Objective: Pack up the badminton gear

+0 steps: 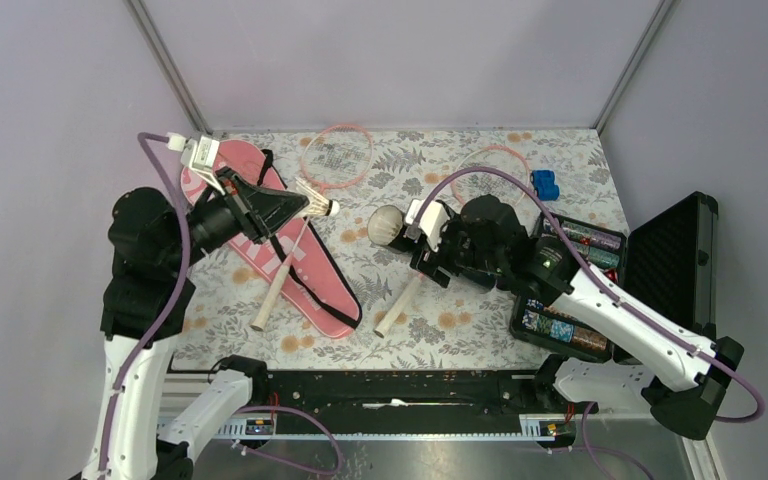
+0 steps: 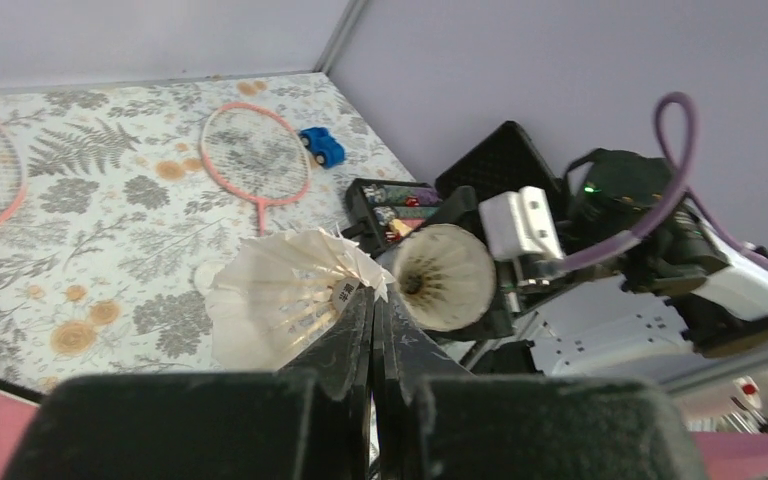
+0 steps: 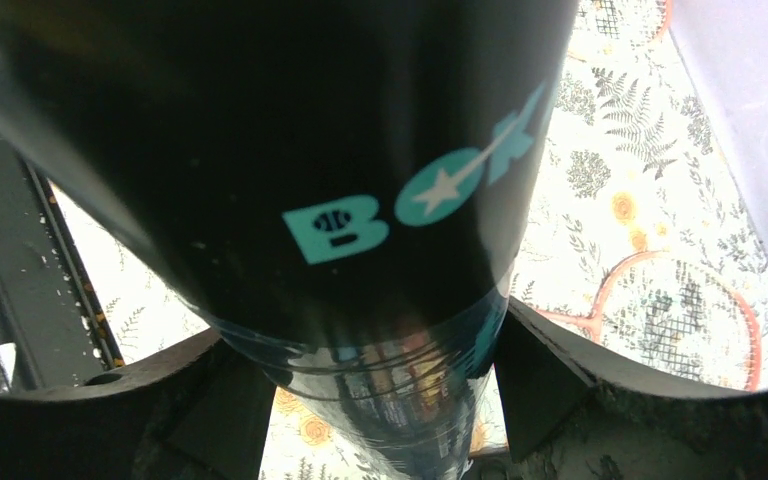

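- My left gripper (image 2: 372, 298) is clenched tight on the feather skirt of a white shuttlecock (image 2: 275, 300).
- My right gripper (image 3: 375, 400) grasps the black tube (image 3: 260, 150), jaws spread wide around it.
- The tube's open mouth faces the shuttlecock, near but apart.

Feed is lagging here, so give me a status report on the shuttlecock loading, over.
Left gripper shut on feather shuttlecock, cork leading. Right gripper shut on black tube, mouth toward shuttlecock. Nothing between them.
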Tool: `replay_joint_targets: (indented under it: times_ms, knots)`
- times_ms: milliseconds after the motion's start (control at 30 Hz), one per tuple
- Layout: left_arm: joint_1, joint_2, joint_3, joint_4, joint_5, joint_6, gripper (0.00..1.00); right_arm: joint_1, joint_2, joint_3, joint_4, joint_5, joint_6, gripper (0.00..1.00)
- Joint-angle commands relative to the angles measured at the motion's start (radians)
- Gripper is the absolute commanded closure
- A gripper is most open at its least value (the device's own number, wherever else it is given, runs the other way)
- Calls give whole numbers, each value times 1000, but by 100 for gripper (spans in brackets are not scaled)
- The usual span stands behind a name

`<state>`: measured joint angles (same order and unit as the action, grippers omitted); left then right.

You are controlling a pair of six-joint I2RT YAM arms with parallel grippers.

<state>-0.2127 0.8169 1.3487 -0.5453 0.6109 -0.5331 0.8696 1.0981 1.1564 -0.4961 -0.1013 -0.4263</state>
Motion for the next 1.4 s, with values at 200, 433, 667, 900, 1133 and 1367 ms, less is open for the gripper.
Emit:
replay_joint_targets:
  times_ms: [200, 433, 667, 900, 1133, 1367]
  knots:
    - [-17, -59, -35, 206, 137, -176, 100, 87, 42, 112, 70, 108, -45, 69]
    - [-66, -68, -90, 242, 110, -204, 100, 129, 76, 154, 80, 127, -23, 69]
    - [-124, -69, -157, 301, 54, -204, 100, 157, 119, 198, 85, 149, -11, 69]
    - [-176, -84, -211, 301, -11, -191, 100, 175, 150, 227, 78, 203, 5, 70]
    - [-255, -65, -236, 299, -68, -163, 100, 200, 136, 221, 75, 210, 33, 71]
    - [-320, -13, -208, 254, -151, -111, 100, 213, 112, 216, 97, 202, 22, 72]
